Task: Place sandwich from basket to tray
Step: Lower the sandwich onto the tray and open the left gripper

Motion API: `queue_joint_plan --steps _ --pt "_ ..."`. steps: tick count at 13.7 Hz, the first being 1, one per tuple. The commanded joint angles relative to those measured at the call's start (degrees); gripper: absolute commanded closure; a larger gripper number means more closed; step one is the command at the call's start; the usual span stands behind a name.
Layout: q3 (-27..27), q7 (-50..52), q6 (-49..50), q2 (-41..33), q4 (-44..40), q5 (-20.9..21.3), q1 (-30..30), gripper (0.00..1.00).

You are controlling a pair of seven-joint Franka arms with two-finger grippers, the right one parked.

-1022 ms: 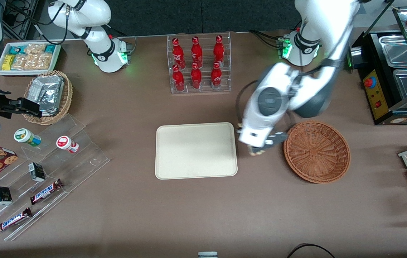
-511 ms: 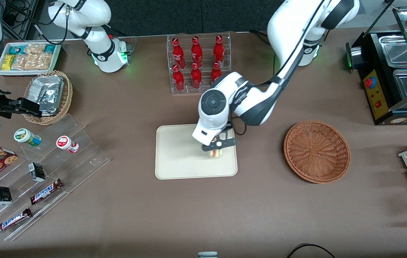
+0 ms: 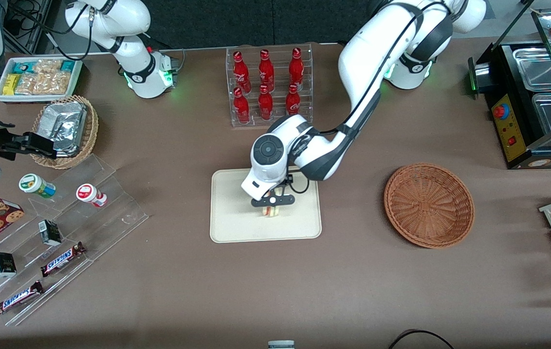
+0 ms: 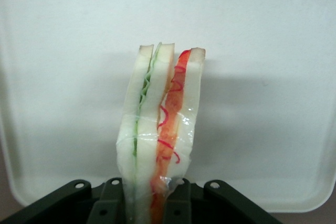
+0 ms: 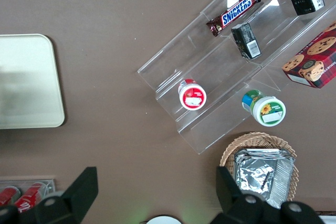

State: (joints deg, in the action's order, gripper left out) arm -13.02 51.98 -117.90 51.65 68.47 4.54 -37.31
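I had the gripper [image 3: 271,207] over the tray [image 3: 231,223], fingers pinching the sandwich [image 4: 160,129]. The basket [image 3: 429,204] sat beside the tray. Readable: two "Snickers" bars [image 3: 62,258].

Sandwich [image 4: 160,129]: soft, matt pale bread, wrapped in thin clear film that creases and catches light along the cut side. Held in the gripper [image 3: 271,205], whose black fingers [image 4: 110,203] look like matt hard plastic with small screw heads.

Tray [image 3: 236,225]: smooth cream plastic, low sheen, faint specks.

Basket [image 3: 429,204]: reddish-brown woven wicker, ribbed and rough.

Table [image 3: 353,291]: brown, matt, cloth-like cover.

Left arm shell [image 3: 362,63]: glossy white plastic with dark grey joints.

Bottle rack [image 3: 270,87]: clear acrylic; red bottles [image 3: 265,104] glossy.

Foil packs [image 5: 265,174]: crinkled shiny metal foil in tan wicker.

Stepped display [image 5: 220,72]: transparent acrylic, reflective edges.
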Motion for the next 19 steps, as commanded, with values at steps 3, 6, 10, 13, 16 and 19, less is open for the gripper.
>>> queue_joint_plan --steps 3,6,10,13,16,19 --pt "1.16 -0.65 -2.95 4.77 -4.74 0.82 -0.83 0.89" --pt "1.16 -0.39 -3.39 5.30 -5.36 1.00 -0.65 0.76" --pt "1.24 -0.03 -2.69 4.43 -5.18 2.05 -0.83 0.00" --pt "1.16 0.06 3.17 0.49 -5.18 2.49 -0.13 0.00" --pt "0.89 -0.29 12.32 -6.97 -1.69 1.61 4.78 0.00" --pt "0.63 -1.09 12.61 -16.47 10.69 1.44 9.88 0.00"
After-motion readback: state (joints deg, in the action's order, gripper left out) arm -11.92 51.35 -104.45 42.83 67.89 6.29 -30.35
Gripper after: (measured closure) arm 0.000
